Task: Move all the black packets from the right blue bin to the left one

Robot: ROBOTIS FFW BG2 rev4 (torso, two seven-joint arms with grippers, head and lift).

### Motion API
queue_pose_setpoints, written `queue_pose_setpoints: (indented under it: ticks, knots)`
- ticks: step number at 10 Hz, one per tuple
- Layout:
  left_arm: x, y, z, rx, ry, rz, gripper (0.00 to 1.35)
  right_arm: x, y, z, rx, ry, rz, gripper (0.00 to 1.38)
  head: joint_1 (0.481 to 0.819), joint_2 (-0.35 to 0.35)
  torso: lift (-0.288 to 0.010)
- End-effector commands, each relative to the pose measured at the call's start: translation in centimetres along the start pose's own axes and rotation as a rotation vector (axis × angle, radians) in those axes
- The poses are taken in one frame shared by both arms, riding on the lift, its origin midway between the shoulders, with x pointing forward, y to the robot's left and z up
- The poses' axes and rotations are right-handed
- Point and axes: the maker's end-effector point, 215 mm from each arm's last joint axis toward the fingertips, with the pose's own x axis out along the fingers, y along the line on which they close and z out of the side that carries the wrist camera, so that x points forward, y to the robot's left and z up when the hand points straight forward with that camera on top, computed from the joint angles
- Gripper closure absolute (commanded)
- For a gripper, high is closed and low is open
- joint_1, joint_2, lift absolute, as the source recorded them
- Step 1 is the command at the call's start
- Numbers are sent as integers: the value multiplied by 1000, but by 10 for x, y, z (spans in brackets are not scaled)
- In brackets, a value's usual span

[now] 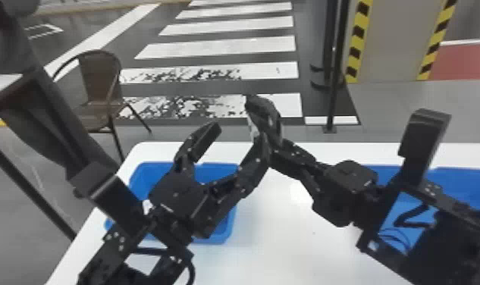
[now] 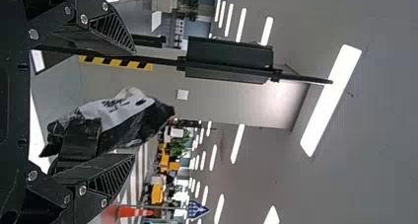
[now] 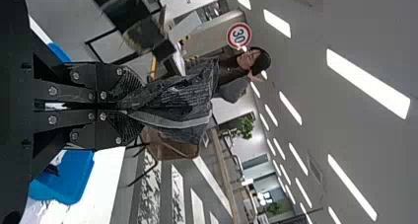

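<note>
The left blue bin [image 1: 136,185] sits on the white bench [image 1: 288,242], partly masked by the left arm, so I cannot tell how many packets it already holds. Over that bin the left gripper [image 1: 239,133] stands wide apart with nothing in its grasp, aimed inward toward the right arm. Next along, held up above the middle of the bench, is a black packet [image 2: 123,118] with a white printed face; it is clamped at one end by the right gripper [image 3: 130,106], its loose end sticking out past the fingertips. At the far right lies the right blue bin [image 1: 464,185], half covered by the right arm (so what remains in it is anyone's guess).

I take this as the handover step, one packet passing from right to left. The left gripper would next need to line up, bring its fingers around the packet and close, and only then should the right one let go; the thin wrapping may crumple or slip if the release comes too soon.
</note>
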Motion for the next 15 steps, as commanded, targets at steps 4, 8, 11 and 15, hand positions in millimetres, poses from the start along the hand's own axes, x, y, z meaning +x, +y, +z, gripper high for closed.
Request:
queue_pose_setpoints:
  ticks: [4, 8, 11, 15]
  knots:
    - [0, -3, -23, -97, 69, -13, 321, 14, 59, -41, 63, 80, 132, 1116, 652, 240, -140]
    - [-2, 3, -28, -133, 84, 8, 321, 14, 86, -71, 107, 138, 185, 1116, 695, 316, -140]
    - [-7, 2, -54, -116, 202, 18, 1236, 15, 85, -70, 114, 135, 189, 1116, 695, 315, -140]
    - [-9, 12, -43, -59, 178, 48, 1213, 16, 83, -67, 133, 121, 190, 1084, 695, 325, -140]
